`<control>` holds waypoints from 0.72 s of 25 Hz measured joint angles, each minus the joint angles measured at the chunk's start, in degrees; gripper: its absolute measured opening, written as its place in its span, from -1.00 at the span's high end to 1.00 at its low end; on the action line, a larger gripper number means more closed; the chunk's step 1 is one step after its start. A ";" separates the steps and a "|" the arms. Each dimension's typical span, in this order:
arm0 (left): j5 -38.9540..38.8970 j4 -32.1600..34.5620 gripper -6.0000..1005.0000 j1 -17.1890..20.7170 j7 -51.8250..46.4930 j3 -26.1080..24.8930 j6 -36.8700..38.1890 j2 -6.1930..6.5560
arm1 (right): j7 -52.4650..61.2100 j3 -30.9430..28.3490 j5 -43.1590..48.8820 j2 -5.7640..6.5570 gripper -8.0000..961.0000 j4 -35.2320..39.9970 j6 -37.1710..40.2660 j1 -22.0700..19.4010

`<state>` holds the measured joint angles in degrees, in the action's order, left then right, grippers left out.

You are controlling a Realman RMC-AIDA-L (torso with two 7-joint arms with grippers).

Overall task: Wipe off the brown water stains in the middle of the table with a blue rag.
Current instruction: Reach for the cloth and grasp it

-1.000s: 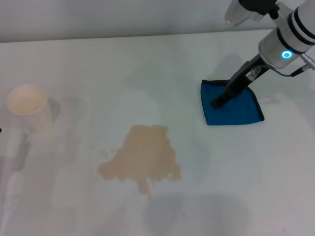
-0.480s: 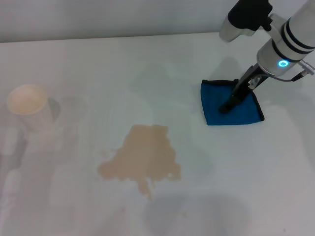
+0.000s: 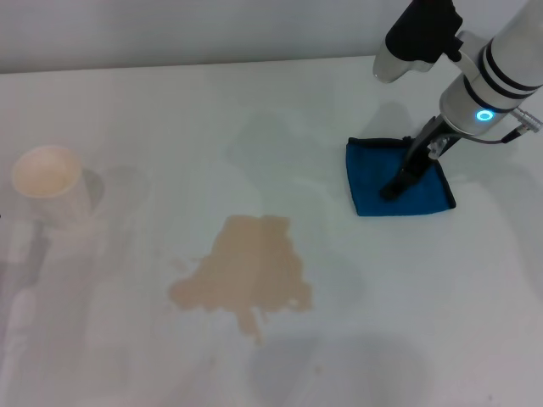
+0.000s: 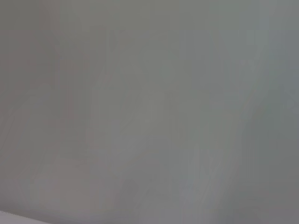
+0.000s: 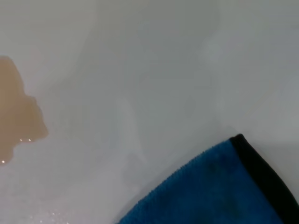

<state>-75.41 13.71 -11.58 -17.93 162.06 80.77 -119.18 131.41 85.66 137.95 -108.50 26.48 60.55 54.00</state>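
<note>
The rag (image 3: 397,178) lies flat on the counter (image 3: 170,110) toward its far right side, well apart from the stain (image 3: 244,270), which spreads in the middle with a few drips trailing off its near edge. The right gripper (image 3: 392,189) comes down at a slant onto the middle of the rag, its dark tip touching or nearly touching the cloth; whether its jaws are spread or closed I cannot tell from the head view, and the right wrist view shows only a corner of the rag (image 5: 219,186) with its black edging and the edge of the stain (image 5: 16,112) farther off. The left gripper is out of sight; its wrist view shows only blank grey. A paper cup (image 3: 48,182) stands at the far left, away from the work. The step in hand looks to be taking hold of the rag. To do it well, the jaws should pinch a good fold of cloth near its middle rather than one thin edge, so the rag does not slip loose when dragged. Once held, it should travel low across the counter to the stain and press flat, wiping from the outer drips inward so the liquid is gathered, not pushed wider.
</note>
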 joint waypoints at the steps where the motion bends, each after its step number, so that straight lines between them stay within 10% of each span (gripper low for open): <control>1: 0.00 0.00 -0.78 -0.08 0.00 0.01 0.00 0.00 | 0.01 -0.01 0.19 -0.03 -0.58 -0.05 -0.12 -0.04; 18: 0.01 -0.35 -0.78 -0.55 -2.32 0.01 0.00 0.09 | 0.16 0.22 0.66 -0.18 -0.31 -0.35 0.98 -0.21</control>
<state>-75.41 13.36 -12.14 -20.25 162.07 80.77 -119.09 131.57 85.87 138.61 -108.68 26.13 61.53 53.79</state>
